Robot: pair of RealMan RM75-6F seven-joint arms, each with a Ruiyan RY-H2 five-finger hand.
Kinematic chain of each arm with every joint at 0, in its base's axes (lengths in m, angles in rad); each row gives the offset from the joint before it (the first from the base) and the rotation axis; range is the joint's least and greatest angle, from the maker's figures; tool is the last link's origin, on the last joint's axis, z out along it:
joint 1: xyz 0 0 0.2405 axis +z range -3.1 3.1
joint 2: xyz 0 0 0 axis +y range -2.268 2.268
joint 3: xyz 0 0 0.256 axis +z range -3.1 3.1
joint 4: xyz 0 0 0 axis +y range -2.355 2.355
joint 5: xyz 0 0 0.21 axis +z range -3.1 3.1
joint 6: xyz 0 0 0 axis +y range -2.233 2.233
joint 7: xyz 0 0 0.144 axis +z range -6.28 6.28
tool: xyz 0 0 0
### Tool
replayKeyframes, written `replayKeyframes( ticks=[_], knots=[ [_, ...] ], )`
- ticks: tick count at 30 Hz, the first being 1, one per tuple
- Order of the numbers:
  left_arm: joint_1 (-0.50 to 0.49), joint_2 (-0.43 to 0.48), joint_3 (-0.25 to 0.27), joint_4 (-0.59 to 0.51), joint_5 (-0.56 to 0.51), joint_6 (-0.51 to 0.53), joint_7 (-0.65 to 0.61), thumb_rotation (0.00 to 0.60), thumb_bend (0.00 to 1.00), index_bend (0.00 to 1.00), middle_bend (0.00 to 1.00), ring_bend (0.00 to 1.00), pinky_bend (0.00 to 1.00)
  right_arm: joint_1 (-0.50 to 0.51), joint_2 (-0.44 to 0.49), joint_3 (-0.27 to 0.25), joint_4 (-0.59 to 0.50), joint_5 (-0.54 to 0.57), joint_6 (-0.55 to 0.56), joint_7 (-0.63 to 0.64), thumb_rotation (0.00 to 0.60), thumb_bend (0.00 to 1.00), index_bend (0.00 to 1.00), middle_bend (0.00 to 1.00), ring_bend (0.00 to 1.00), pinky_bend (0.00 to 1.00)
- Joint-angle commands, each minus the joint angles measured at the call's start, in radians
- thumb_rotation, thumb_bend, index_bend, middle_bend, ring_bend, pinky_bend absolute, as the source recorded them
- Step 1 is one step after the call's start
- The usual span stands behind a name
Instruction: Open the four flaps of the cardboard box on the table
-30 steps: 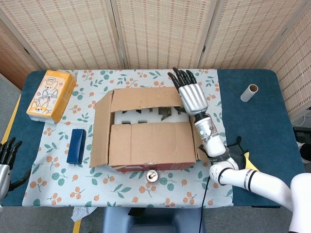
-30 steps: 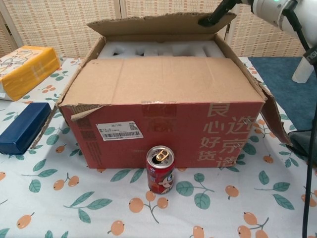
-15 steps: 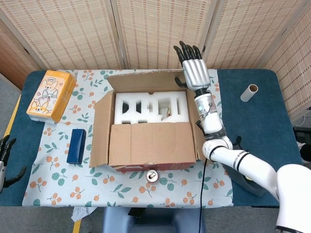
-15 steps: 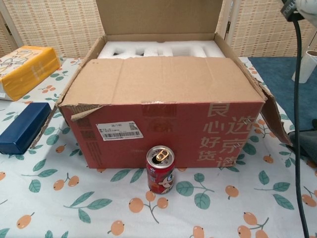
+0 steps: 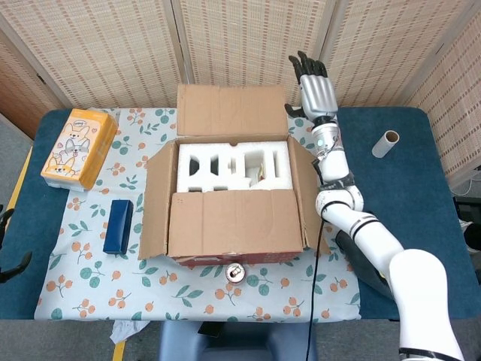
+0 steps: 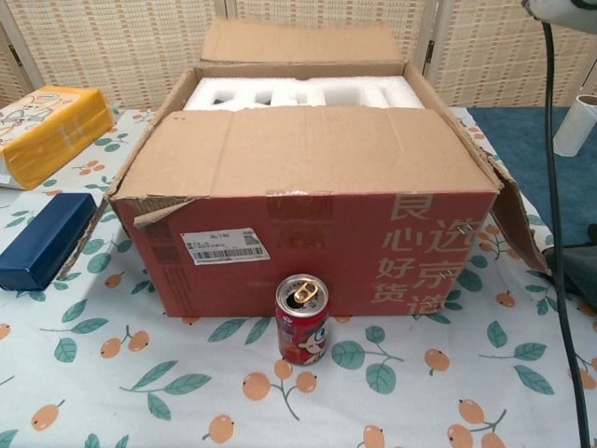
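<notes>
Box mid-table, back flap folded out, front flap closed.

Cardboard box (image 5: 229, 199) sits on the leaf-print cloth (image 5: 90, 263), center of table (image 5: 406, 173). Back flap (image 5: 229, 111) laid open away from robot; L + R side flaps angled outward; front flap (image 5: 233, 222) flat over the near half. White foam insert (image 5: 233, 167) shows inside. Right hand (image 5: 316, 89) held level beside back flap's right edge, fingers straight & apart, holding nothing. Left hand (image 5: 6, 252) barely at frame edge, can't tell its state. Soda can (image 6: 302, 319) stands just in front of box. Yellow tissue pack (image 5: 79, 147) and blue case (image 5: 119, 226) left of box; paper roll (image 5: 385, 143) far right.
</notes>
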Motion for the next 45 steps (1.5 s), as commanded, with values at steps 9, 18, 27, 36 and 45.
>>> replayKeyframes(
  ticks=[9, 18, 27, 36, 45],
  knots=[
    [-0.01, -0.01, -0.005, 0.005, -0.009, -0.017, 0.024, 0.6, 0.38, 0.0, 0.0, 0.0, 0.0, -0.315, 0.538, -0.052, -0.955, -0.04, -0.122, 0.246, 0.6, 0.34, 0.0, 0.0, 0.0, 0.0],
    [-0.021, -0.023, -0.013, 0.02, -0.031, -0.041, 0.056, 0.6, 0.38, 0.0, 0.0, 0.0, 0.0, -0.374, 0.581, 0.013, -1.0, -0.096, -0.302, 0.549, 0.6, 0.34, 0.0, 0.0, 0.07, 0.32],
    [-0.023, -0.025, -0.016, 0.026, -0.04, -0.052, 0.051, 0.6, 0.38, 0.0, 0.0, 0.0, 0.0, -0.4, 0.5, 0.089, -0.916, -0.184, -0.45, 0.733, 0.6, 0.34, 0.0, 0.0, 0.09, 0.36],
    [-0.024, -0.024, -0.018, 0.033, -0.038, -0.053, 0.034, 0.6, 0.38, 0.0, 0.0, 0.0, 0.0, -0.43, 0.448, 0.132, -0.901, -0.264, -0.506, 0.775, 0.6, 0.34, 0.0, 0.0, 0.08, 0.35],
    [-0.022, -0.025, -0.016, 0.031, -0.034, -0.048, 0.036, 0.6, 0.38, 0.0, 0.0, 0.0, 0.0, -0.458, 0.431, 0.154, -0.931, -0.294, -0.547, 0.767, 0.6, 0.34, 0.0, 0.0, 0.06, 0.35]
  ],
)
